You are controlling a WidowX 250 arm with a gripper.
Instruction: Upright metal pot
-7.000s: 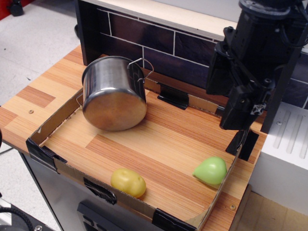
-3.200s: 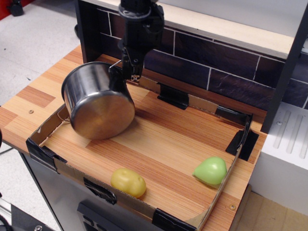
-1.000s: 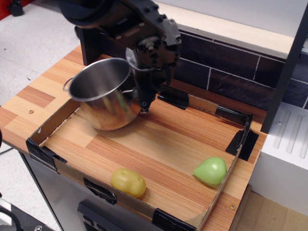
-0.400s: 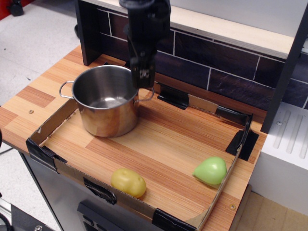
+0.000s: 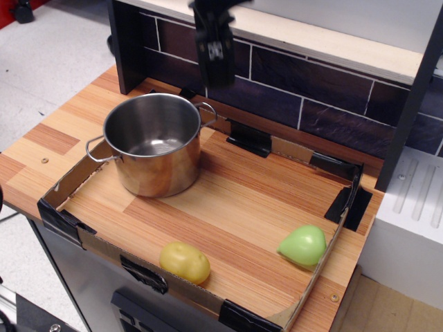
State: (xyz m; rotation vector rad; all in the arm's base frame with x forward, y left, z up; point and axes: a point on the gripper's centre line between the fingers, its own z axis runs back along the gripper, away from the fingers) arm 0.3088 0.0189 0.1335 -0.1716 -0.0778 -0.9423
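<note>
A metal pot [image 5: 154,146] stands upright, mouth up, near the far left corner of the wooden tabletop [image 5: 235,207], inside a low cardboard rim [image 5: 76,232]. The robot's gripper [image 5: 215,66] hangs above and just behind the pot, clear of it; whether its fingers are wide or narrow cannot be told. A yellow toy food [image 5: 184,262] lies at the near edge, a green one [image 5: 303,245] toward the near right corner.
</note>
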